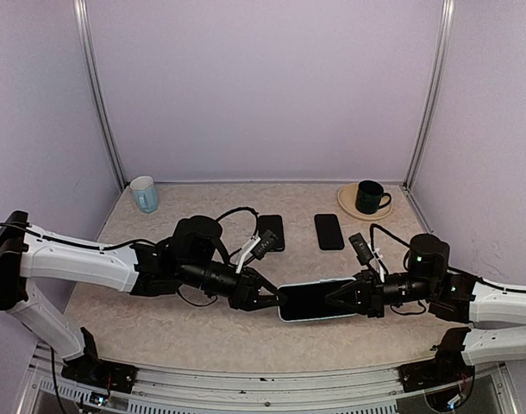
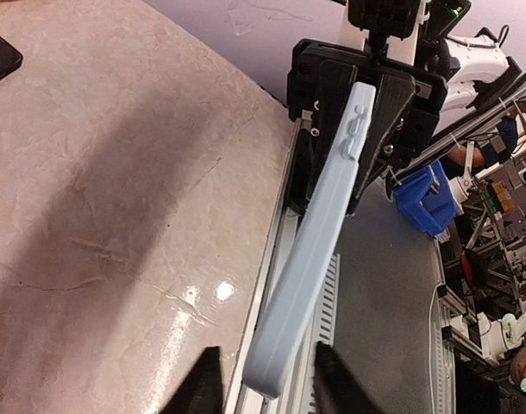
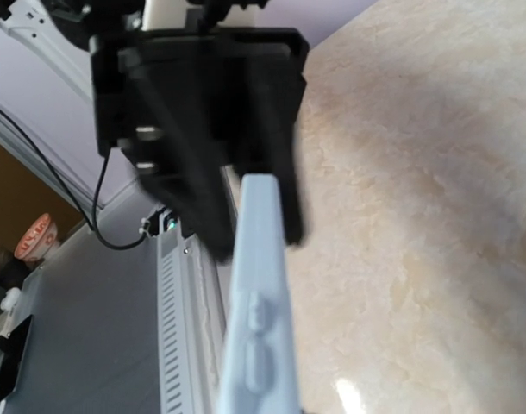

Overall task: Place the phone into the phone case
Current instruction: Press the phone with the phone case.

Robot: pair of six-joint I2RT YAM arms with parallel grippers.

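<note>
Tabletop (image 1: 159,319). Above its near edge, centre, the right gripper (image 1: 339,298) clamps one end of the phone case (image 1: 310,301). The left gripper (image 1: 278,302) narrowly straddles the other end; its grip cannot be told. The case is probably light, flexible and slick; hold it by its ends. The phone (image 1: 329,231) lies toward the far edge.

There is one table (image 1: 159,319). Two robot arms reach over it: a left arm (image 1: 82,259) and a right arm (image 1: 496,302). There is one phone case (image 2: 323,216), pale blue. Two flat black slabs that look like phones are there, a left phone (image 1: 274,226) and a right phone (image 1: 329,231). There are two mugs, a pale mug (image 1: 144,194) and a dark mug (image 1: 369,197), and one saucer (image 1: 347,205). Beyond the table edge sits one blue bin (image 2: 431,194).
</note>
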